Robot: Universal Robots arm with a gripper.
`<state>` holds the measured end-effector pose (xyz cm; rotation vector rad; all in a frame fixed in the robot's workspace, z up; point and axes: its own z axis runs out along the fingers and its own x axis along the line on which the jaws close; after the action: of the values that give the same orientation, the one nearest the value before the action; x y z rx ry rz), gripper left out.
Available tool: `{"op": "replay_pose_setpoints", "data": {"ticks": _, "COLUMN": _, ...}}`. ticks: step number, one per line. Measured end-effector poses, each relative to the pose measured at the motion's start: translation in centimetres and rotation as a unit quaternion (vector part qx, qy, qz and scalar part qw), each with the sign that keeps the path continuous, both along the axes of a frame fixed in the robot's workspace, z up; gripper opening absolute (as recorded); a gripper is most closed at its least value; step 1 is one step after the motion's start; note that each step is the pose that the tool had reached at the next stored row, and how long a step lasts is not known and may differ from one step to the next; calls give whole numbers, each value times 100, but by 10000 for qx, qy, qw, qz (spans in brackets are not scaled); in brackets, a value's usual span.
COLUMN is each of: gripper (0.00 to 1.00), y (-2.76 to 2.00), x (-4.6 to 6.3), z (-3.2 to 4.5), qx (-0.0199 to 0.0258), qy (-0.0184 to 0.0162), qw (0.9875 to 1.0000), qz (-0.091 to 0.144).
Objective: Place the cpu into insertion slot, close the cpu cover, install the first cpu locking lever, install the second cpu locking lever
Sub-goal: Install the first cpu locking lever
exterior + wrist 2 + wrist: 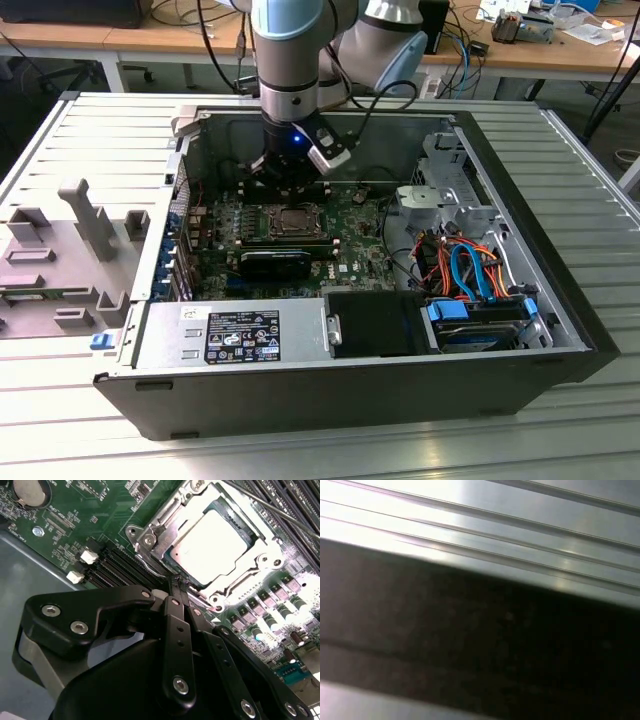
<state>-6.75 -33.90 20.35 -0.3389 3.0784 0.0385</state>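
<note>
My gripper hangs low inside the open computer case, its black fingers pressed together with nothing between them, tips at the edge of the insertion slot. In the second wrist view the cpu lies flat in the slot, the cpu cover closed around it. In the exterior view my arm reaches down over the green board.

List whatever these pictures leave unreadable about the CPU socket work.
- Hand's tip contact: second wrist view, its own black linkages cover the socket edge.
- Locking levers' state: exterior view, too small; the hand hangs over the cpu cover.
- Whether the cpu is fully seated: second wrist view, glare.
</note>
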Motion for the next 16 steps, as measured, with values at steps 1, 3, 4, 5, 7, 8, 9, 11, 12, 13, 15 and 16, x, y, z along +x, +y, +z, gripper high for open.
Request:
{"op": "replay_pose_setpoints", "data": {"ticks": 1, "gripper": 11, "y": -1, "x": 12, "z": 0, "qx": 0, "qy": 0, "qw": 10000, "qz": 8}}
{"op": "replay_pose_setpoints", "data": {"ticks": 3, "gripper": 11, "y": -6, "x": 57, "z": 0, "qx": -1, "qy": 2, "qw": 10000, "qz": 35}}
{"op": "replay_pose_setpoints", "data": {"ticks": 4, "gripper": 11, "y": -6, "x": 68, "z": 0, "qx": 0, "qy": 2, "qw": 10000, "qz": 40}}
{"op": "replay_pose_setpoints", "data": {"ticks": 5, "gripper": 11, "y": -8, "x": 78, "z": 0, "qx": 0, "qy": 2, "qw": 10000, "qz": 44}}
{"op": "replay_pose_setpoints", "data": {"ticks": 7, "gripper": 11, "y": -14, "x": 98, "z": -1, "qx": 3, "qy": 2, "qw": 10000, "qz": 50}}
{"op": "replay_pose_setpoints", "data": {"ticks": 8, "gripper": 11, "y": -18, "x": 107, "z": -2, "qx": 3, "qy": 2, "qw": 10000, "qz": 52}}
{"op": "replay_pose_setpoints", "data": {"ticks": 9, "gripper": 11, "y": -23, "x": 115, "z": -2, "qx": 3, "qy": 3, "qw": 10000, "qz": 54}}
{"op": "replay_pose_setpoints", "data": {"ticks": 11, "gripper": 11, "y": -36, "x": 138, "z": -1, "qx": -1, "qy": 5, "qw": 10000, "qz": 61}}
{"op": "replay_pose_setpoints", "data": {"ticks": 12, "gripper": 11, "y": -38, "x": 147, "z": 0, "qx": -1, "qy": 5, "qw": 10000, "qz": 64}}
{"op": "replay_pose_setpoints", "data": {"ticks": 13, "gripper": 11, "y": -41, "x": 155, "z": 0, "qx": -2, "qy": 6, "qw": 10000, "qz": 67}}
{"op": "replay_pose_setpoints", "data": {"ticks": 15, "gripper": 11, "y": -44, "x": 177, "z": -2, "qx": -2, "qy": 10, "qw": 10000, "qz": 72}}
{"op": "replay_pose_setpoints", "data": {"ticks": 16, "gripper": 11, "y": -45, "x": 189, "z": -3, "qx": -2, "qy": 12, "qw": 10000, "qz": 73}}
